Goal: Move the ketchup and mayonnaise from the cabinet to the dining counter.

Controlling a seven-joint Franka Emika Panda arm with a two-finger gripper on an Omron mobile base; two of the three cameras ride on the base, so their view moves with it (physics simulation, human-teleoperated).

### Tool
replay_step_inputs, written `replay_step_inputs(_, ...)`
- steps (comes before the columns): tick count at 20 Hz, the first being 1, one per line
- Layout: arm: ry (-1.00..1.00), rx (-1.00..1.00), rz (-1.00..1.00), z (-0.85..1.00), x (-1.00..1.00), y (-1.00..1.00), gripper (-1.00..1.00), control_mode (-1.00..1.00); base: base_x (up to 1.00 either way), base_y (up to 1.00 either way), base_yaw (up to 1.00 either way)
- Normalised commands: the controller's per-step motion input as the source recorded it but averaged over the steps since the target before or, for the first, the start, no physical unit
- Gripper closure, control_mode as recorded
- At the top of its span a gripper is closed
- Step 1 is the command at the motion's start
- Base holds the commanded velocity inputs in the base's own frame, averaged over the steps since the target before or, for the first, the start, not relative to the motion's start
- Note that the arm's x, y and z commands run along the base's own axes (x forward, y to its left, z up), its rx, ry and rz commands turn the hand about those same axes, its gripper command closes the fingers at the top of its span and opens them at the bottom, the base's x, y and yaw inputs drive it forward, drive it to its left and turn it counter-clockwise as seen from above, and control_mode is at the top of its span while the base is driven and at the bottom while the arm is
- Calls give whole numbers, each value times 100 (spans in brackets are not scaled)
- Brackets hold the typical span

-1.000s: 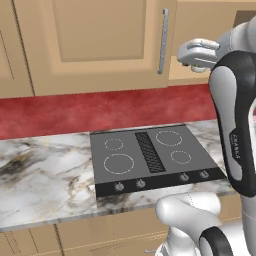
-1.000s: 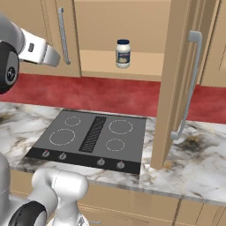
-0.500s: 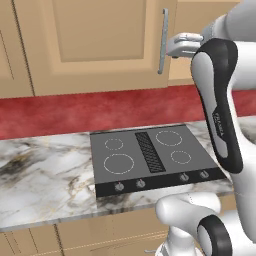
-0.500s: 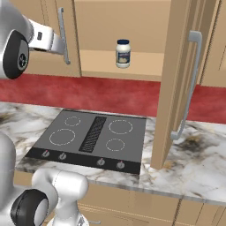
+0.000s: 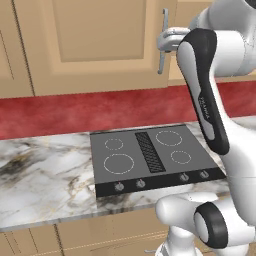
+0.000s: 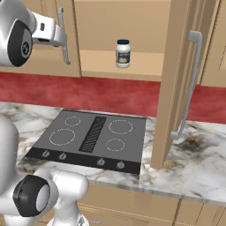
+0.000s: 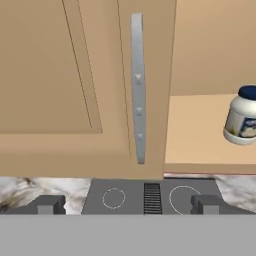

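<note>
Black cooktop sits inset in a marble table below the wall units, red backsplash behind. Cabinet has its right door swung out edge-on, silver bar handle facing right; left door is closed, and its vertical silver handle stands directly ahead in the hand view, between the hand and the open compartment. Mayonnaise stands upright on the cabinet shelf, alone, near the shelf edge: small white jar, dark blue round lid, pale label with dark print; in the hand view it sits right of the closed door. Gripper hangs at cabinet height just before the left door's handle; jaws spread wide apart, holding nothing, touching nothing that can be seen.
</note>
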Motion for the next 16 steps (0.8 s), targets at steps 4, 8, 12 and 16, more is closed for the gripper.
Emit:
replay_step_inputs(4, 0, 0, 0, -2, 39, 0, -100, -100, 0, 0, 0)
replay_step_inputs(8, -1, 0, 0, -8, 41, 0, -100, -100, 0, 0, 0)
replay_step_inputs(12, 0, 0, 0, -10, 45, 0, -100, -100, 0, 0, 0)
replay_step_inputs(16, 0, 0, 0, -13, 42, 0, -100, -100, 0, 0, 0)
